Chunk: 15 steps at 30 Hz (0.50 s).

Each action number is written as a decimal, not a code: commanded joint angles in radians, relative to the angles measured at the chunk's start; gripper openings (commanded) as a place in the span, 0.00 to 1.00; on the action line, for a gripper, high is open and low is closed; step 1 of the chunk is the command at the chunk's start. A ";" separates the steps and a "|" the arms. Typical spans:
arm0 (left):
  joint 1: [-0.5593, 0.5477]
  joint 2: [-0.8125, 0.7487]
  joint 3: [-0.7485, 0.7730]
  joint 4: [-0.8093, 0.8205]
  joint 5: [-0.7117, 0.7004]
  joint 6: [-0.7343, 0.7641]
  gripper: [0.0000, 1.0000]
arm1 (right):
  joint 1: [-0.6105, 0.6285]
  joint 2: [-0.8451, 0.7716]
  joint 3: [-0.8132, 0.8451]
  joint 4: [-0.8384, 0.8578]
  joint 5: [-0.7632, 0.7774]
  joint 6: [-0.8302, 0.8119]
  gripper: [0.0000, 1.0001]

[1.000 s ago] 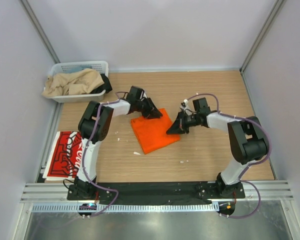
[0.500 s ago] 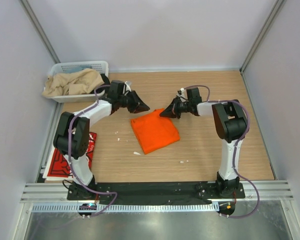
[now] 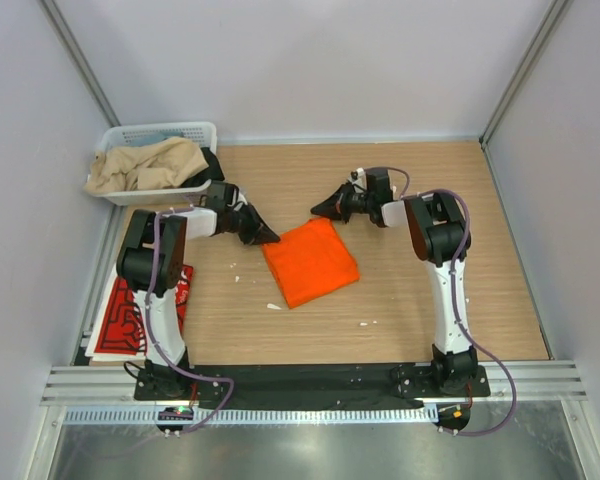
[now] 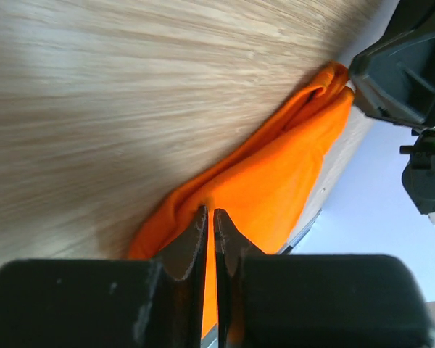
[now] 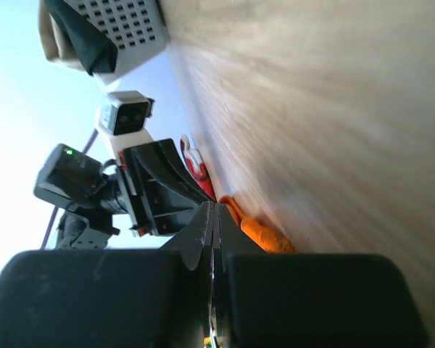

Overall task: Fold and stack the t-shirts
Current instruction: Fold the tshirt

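Observation:
The orange t-shirt (image 3: 313,264) lies folded into a rough square mid-table; it also shows in the left wrist view as the orange t-shirt (image 4: 275,174) and in the right wrist view (image 5: 264,235). The red t-shirt with white lettering (image 3: 123,312) lies flat at the table's left edge, partly under the left arm. My left gripper (image 3: 271,238) (image 4: 209,215) sits low at the orange shirt's far left corner, jaws nearly together with only a thin slit and no cloth pinched. My right gripper (image 3: 321,210) (image 5: 212,206) hovers just beyond the shirt's far corner, shut and empty.
A white slatted basket (image 3: 130,190) holding beige and dark cloth stands at the back left, close behind the left arm. Small white scraps (image 3: 273,306) lie on the wooden table (image 3: 410,300). Walls close in on three sides.
The right gripper has drawn back off the orange shirt, toward the back; the left has moved to the shirt's left corner. The left jaws have closed. The shirt stays folded in place.

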 commanded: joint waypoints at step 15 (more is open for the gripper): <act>0.022 -0.113 -0.215 -0.028 -0.030 0.121 0.09 | -0.063 -0.102 0.459 -0.930 0.193 -0.566 0.21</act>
